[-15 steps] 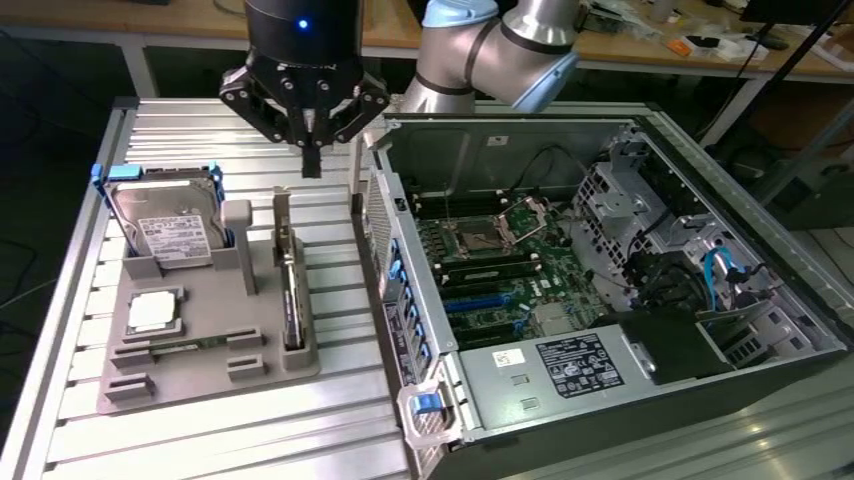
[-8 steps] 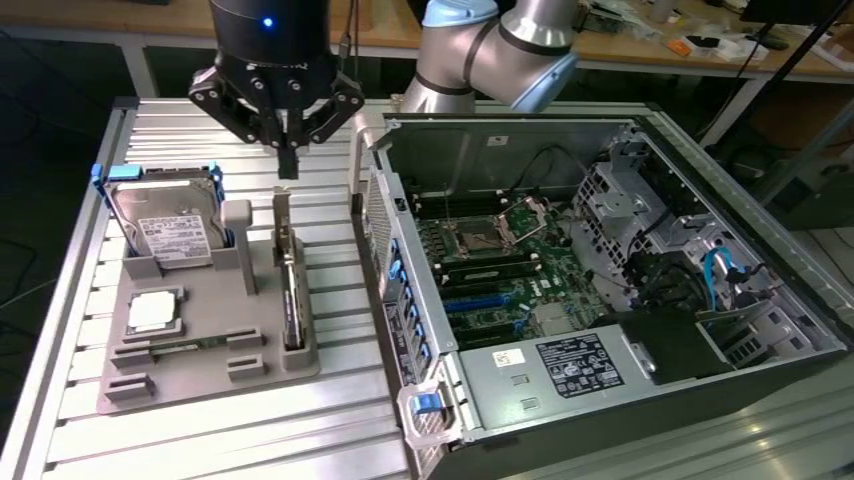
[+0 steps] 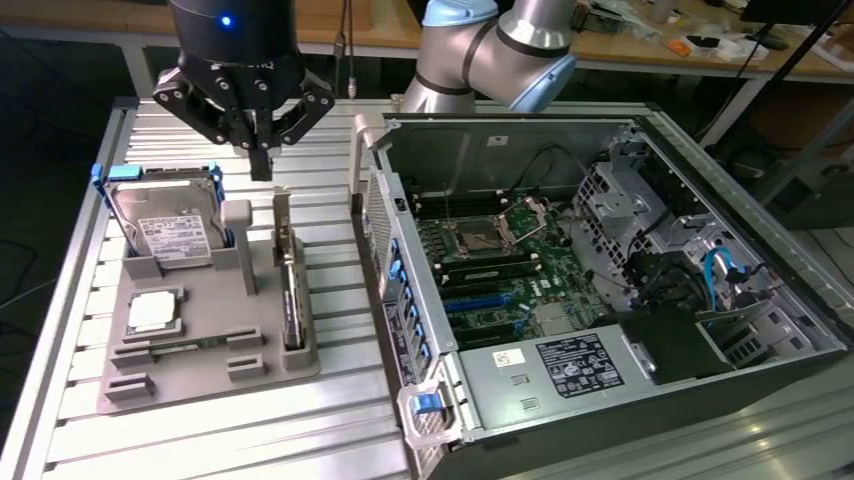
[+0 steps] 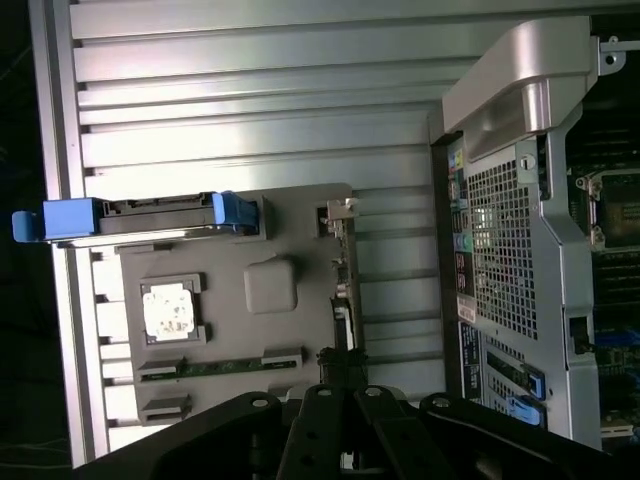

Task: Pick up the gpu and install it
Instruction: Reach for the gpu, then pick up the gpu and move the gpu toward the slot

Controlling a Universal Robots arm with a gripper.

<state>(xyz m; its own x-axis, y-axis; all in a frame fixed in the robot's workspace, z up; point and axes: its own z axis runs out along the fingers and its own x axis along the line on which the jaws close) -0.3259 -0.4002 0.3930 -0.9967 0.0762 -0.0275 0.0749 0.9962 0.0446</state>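
Observation:
The gpu (image 3: 291,290) stands on its long edge in a slot of the grey holder tray (image 3: 200,375), a thin dark card with a silvery face. In the wrist view the gpu (image 4: 343,270) shows edge-on. My gripper (image 3: 260,165) hangs above the tray's far end, roughly in line with the card and well clear of it. Its fingers are shut with nothing between them. In the wrist view the gripper (image 4: 340,385) sits over one end of the card.
On the tray are a hard drive (image 3: 167,228) in a blue frame, a square processor chip (image 3: 154,312) and a memory stick (image 3: 180,348). The open computer case (image 3: 601,270) with its motherboard lies at the exterior view's right. Ribbed metal table (image 3: 200,440) underneath.

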